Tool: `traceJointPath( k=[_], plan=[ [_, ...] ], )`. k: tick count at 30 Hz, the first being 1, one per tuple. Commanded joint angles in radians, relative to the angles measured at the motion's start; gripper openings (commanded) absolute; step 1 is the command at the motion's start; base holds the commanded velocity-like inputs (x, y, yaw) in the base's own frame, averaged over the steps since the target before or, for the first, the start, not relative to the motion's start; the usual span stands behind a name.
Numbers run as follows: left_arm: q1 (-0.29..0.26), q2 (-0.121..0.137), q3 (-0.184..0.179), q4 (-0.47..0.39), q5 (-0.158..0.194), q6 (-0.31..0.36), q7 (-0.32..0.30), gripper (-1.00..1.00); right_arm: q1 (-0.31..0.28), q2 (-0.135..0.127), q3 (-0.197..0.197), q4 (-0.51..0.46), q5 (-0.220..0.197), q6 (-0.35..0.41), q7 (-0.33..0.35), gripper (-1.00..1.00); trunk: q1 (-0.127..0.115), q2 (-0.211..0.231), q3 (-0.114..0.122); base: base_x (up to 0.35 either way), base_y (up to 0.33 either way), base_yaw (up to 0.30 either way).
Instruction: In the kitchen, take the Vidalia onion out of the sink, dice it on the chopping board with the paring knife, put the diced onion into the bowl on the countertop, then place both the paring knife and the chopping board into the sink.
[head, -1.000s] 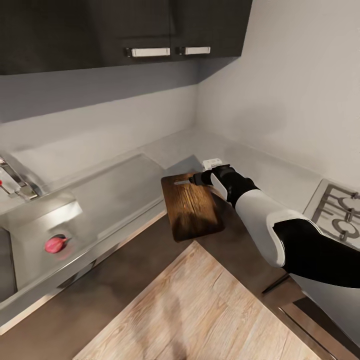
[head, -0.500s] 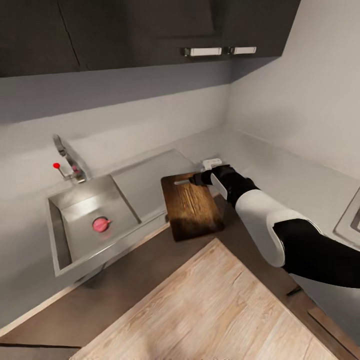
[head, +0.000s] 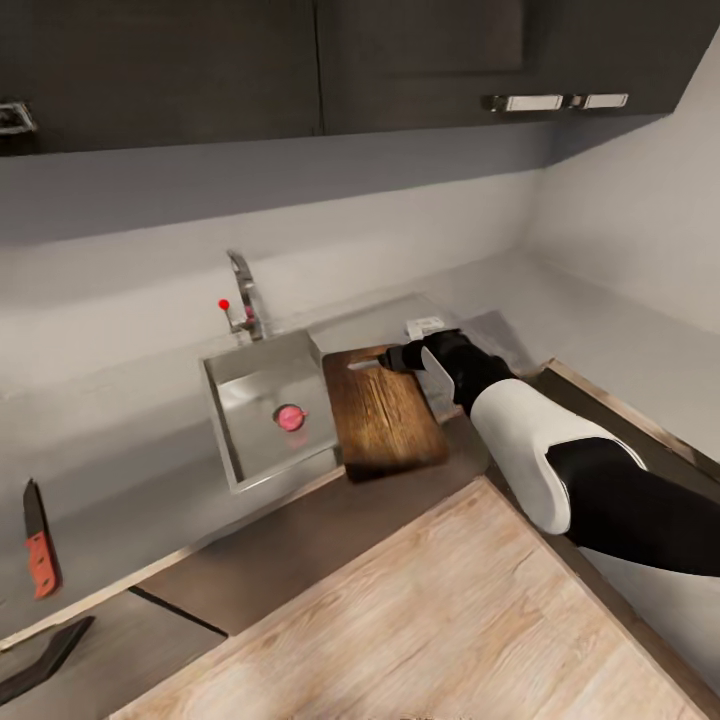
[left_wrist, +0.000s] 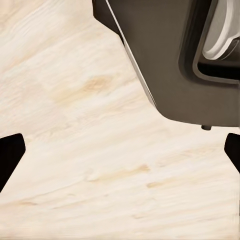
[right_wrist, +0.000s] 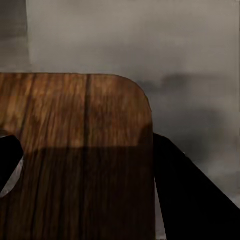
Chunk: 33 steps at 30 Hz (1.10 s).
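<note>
From the head camera I count one sink (head: 232, 420), one Vidalia onion (head: 290, 417), one chopping board (head: 385, 422) and one paring knife (head: 39, 549). The onion lies on the basin floor, near the middle. The board hangs level at the end of my right arm, its left edge over the sink's right rim and its near end out past the countertop (head: 130, 470) edge. The right gripper (head: 392, 357) grips the board's far short end by the slot handle. The knife lies on the countertop well to the left of the sink, red-orange handle toward me. Something small and white (head: 425, 326) shows just beyond the gripper; I can't make out what it is. The tap (head: 243, 292) with its red knob stands behind the basin.

On the left wrist camera I see two dark fingertips (left_wrist: 11, 155) of the left gripper (left_wrist: 120, 155) set wide apart with nothing between them, over pale wood floor (left_wrist: 90, 190); both tips are cut off at the frame edges.

On the right wrist camera, the board's rounded corner (right_wrist: 75, 150) sits clamped between two dark fingers (right_wrist: 187, 195), grey countertop beyond.
</note>
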Motion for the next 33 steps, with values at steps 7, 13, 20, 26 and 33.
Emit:
traceJointPath(
  k=[7,13,20,26,33],
  plan=[
    [0.001,-0.001,0.002,0.000,0.006,-0.001,0.000,1.00,-0.001,0.000,0.002,-0.001,-0.001,0.005,0.005,-1.00,0.000,-0.002,-0.002,-0.171,0.257,0.280],
    [0.001,-0.001,0.002,0.000,0.006,-0.001,0.000,1.00,-0.001,0.000,0.002,-0.001,-0.001,0.004,0.005,-1.00,0.000,-0.002,-0.002,-0.171,0.257,0.193],
    [0.001,-0.001,0.002,0.001,0.006,-0.001,0.000,1.00,-0.001,0.000,0.001,-0.002,0.003,0.005,0.007,-1.00,0.000,-0.002,-0.002,-0.169,0.256,0.009],
    [0.001,-0.003,0.003,-0.002,0.006,-0.001,-0.001,1.00,-0.001,0.000,0.000,-0.011,0.006,0.012,0.001,-1.00,0.000,-0.002,-0.002,-0.157,0.257,0.000],
    [0.001,-0.007,0.002,-0.002,0.006,-0.001,-0.002,1.00,-0.001,0.000,-0.008,-0.018,-0.008,0.014,-0.097,-1.00,0.000,-0.002,-0.002,-0.142,0.257,0.000]
  ],
)
